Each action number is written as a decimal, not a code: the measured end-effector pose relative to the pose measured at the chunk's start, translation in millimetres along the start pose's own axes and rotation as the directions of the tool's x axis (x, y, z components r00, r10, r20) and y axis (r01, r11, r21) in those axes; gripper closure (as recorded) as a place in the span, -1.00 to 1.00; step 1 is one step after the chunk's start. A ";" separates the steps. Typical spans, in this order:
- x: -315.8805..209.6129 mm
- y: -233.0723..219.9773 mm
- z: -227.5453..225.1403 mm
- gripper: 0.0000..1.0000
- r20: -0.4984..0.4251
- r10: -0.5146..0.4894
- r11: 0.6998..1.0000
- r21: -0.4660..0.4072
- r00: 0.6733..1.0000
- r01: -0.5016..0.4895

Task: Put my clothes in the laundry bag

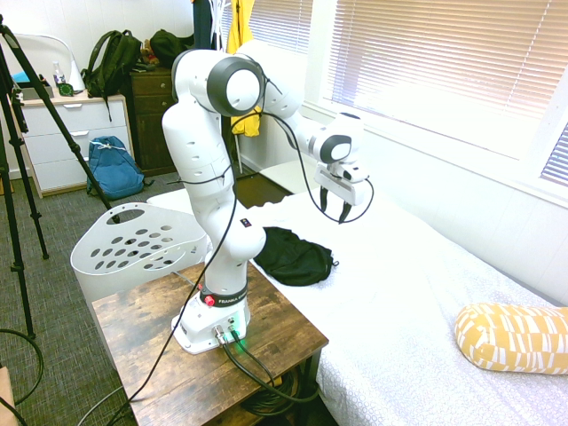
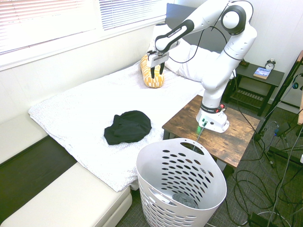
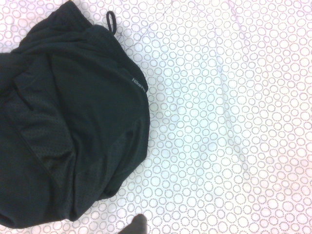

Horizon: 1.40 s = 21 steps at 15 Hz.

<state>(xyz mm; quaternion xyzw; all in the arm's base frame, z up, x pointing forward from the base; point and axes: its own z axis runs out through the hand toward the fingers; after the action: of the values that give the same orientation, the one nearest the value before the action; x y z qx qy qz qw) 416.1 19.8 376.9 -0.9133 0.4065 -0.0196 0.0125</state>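
Our pincer (image 2: 156, 72) spread wide and empty, pointing straight down, arm bent high over the bed (image 2: 75, 116), the clothes (image 2: 128, 126) lying apart below

I'm in a bedroom: bed (image 1: 426, 284) with white circle-print cover, yellow pillow (image 1: 513, 336), blinds (image 1: 444, 62) over the window, nightstand (image 2: 258, 78) with alarm clock (image 2: 270, 64), white dresser (image 1: 67, 142), backpacks, laundry basket (image 2: 182, 182) on carpet.

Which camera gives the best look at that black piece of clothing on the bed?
The wrist view: the black garment fills half the picture, showing mesh fabric, a loop and small print. Both exterior views show it small, whole, crumpled on the white bed, near the laundry basket.
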 end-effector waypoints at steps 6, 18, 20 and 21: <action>-5.3 -35.8 23.0 -1.00 -0.013 -0.061 0.998 0.020 0.998 0.061; -29.2 -174.2 283.1 -1.00 0.071 -0.267 0.963 -0.019 0.961 0.269; -28.6 -166.1 322.9 -1.00 0.079 -0.300 0.951 -0.045 0.951 0.304; -30.6 -157.4 343.7 -1.00 0.082 -0.311 0.947 -0.058 0.947 0.316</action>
<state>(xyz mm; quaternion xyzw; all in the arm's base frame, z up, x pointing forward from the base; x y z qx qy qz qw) 528.2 150.2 38.9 -0.9663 0.2561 0.0260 -0.0082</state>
